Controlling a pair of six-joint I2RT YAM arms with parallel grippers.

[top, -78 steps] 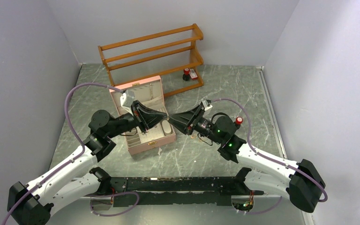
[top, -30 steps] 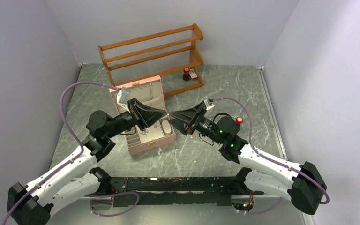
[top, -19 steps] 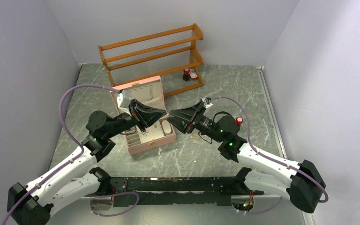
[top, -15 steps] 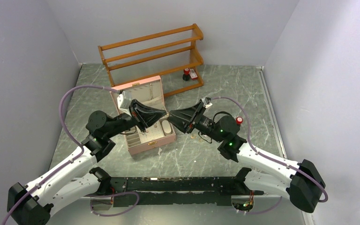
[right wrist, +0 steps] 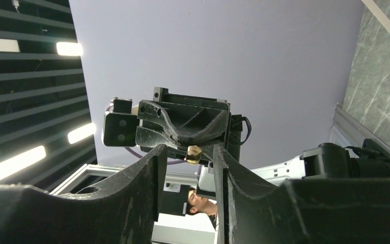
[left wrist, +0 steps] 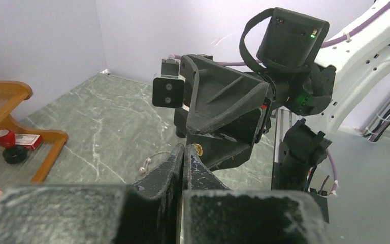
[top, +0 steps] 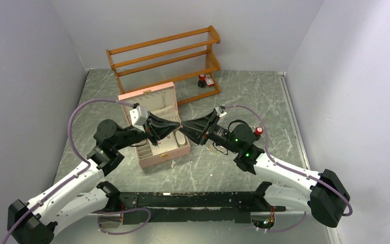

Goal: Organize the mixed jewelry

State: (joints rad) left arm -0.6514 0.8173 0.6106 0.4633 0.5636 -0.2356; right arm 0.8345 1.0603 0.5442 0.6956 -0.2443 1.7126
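My left gripper [top: 178,125] is shut on a small gold ring [left wrist: 199,149], pinched at its fingertips above the right edge of the open pink box [top: 163,155]. My right gripper [top: 184,127] faces it tip to tip. Its jaws are open, and the ring [right wrist: 193,154] sits between the two fingertips without clear contact. The left wrist view shows my shut left gripper [left wrist: 184,147] and the right gripper's black body [left wrist: 223,117] just beyond it. A pearl earring [left wrist: 150,161] lies on the table below. More small jewelry [top: 209,148] lies right of the box.
A wooden rack [top: 165,56] stands at the back, with a red-capped black bottle [top: 202,80] at its right foot. Another red cap [top: 258,130] shows behind the right arm. Grey walls close in on the marbled table [top: 244,96] on three sides.
Both arms have stayed tip to tip over the box's right edge. The left gripper has stayed in place, and the right gripper has risen a little.
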